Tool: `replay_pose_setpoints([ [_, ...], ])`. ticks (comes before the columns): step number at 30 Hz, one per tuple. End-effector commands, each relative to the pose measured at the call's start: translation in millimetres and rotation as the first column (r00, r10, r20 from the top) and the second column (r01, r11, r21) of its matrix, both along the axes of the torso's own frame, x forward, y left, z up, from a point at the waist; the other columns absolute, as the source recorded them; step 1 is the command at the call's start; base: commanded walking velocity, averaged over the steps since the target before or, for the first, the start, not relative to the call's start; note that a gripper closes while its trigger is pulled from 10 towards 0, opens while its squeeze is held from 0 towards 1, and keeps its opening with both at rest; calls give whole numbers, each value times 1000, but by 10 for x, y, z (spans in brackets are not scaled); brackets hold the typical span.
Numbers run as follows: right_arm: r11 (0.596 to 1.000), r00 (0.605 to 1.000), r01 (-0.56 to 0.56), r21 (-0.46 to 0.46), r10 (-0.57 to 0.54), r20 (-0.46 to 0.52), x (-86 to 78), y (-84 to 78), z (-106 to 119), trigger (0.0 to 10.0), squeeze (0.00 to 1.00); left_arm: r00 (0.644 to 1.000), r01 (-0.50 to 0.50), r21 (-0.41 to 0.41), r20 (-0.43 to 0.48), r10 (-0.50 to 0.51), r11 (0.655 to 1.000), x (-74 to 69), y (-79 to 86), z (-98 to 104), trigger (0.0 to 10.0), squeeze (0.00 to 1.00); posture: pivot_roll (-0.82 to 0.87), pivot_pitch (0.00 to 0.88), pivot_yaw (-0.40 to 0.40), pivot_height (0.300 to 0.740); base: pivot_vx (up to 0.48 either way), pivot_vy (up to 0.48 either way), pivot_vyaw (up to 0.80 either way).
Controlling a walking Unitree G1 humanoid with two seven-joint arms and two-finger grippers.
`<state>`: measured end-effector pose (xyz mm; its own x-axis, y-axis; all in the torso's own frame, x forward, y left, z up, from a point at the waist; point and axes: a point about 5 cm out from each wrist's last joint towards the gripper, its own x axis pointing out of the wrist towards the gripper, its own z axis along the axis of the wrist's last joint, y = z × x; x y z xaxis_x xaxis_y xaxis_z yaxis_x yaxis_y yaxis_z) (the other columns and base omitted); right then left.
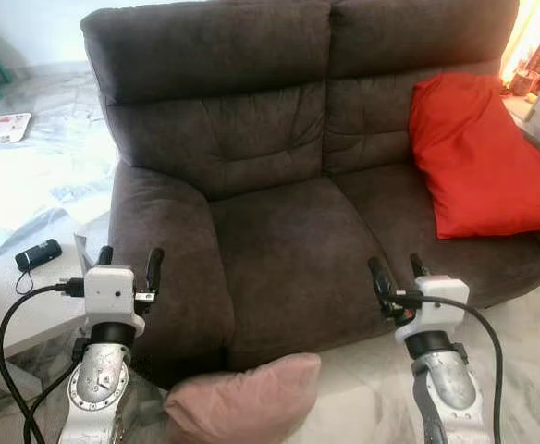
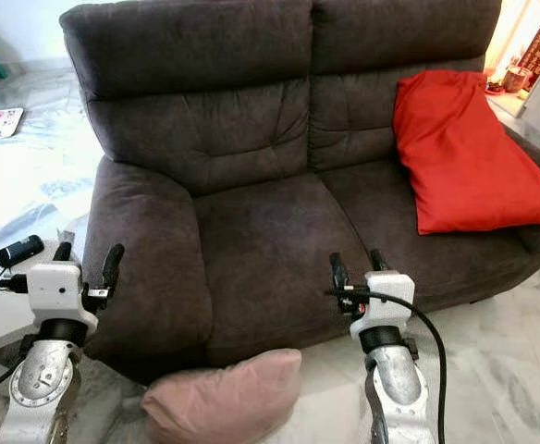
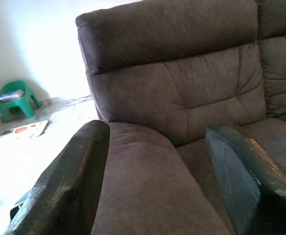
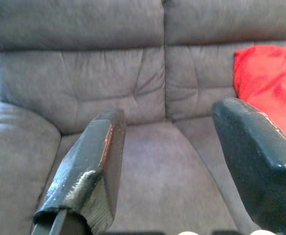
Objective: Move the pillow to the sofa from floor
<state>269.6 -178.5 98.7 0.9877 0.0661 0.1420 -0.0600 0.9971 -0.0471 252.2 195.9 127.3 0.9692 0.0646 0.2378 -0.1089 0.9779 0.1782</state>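
A dusty pink pillow [image 1: 242, 400] lies on the floor against the front of the dark brown sofa [image 1: 279, 231], between my two arms and below them. My left gripper [image 1: 129, 266] is raised over the sofa's left armrest, open with nothing between its fingers [image 3: 64, 186]. My right gripper [image 1: 396, 274] hovers in front of the sofa's seat edge, open and empty as well. A red pillow [image 1: 478, 153] leans on the right seat and backrest. The left seat cushion is bare.
A low white table [image 1: 20, 305] with a small black device [image 1: 37, 254] stands to the left of the sofa. A green plastic stool [image 3: 16, 98] sits far back on the left. Marble floor [image 1: 529, 351] extends to the right of the sofa.
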Motion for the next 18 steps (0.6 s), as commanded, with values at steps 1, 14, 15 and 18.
replay_pose_setpoints([
  [1, 1000, 1000, 0, -10, 0, -9, 27, 3, 25, 10000, 0, 999, 3, -10, -32, -4, 1000, 3, 0, -46, 10000, 0, 33, 0, 16, 740, 0, 0, 0],
  [14, 1000, 1000, -2, -20, 1, -28, 76, 42, 34, 10000, 0, 999, 20, -7, -31, -20, 1000, 17, -20, -40, 10000, 0, 27, 0, 16, 740, 0, 0, 0],
  [15, 1000, 1000, -6, -27, 5, -29, 89, 59, 48, 10000, 0, 999, 22, -7, -33, -22, 1000, 15, -20, -39, 10000, 0, 24, 0, 17, 730, 0, 0, 0],
  [18, 1000, 1000, -8, -22, 8, -26, 104, 64, 79, 10000, 0, 999, 24, -5, -32, -24, 1000, 13, -23, -34, 10000, 0, 24, 0, 16, 710, 0, 0, 0],
])
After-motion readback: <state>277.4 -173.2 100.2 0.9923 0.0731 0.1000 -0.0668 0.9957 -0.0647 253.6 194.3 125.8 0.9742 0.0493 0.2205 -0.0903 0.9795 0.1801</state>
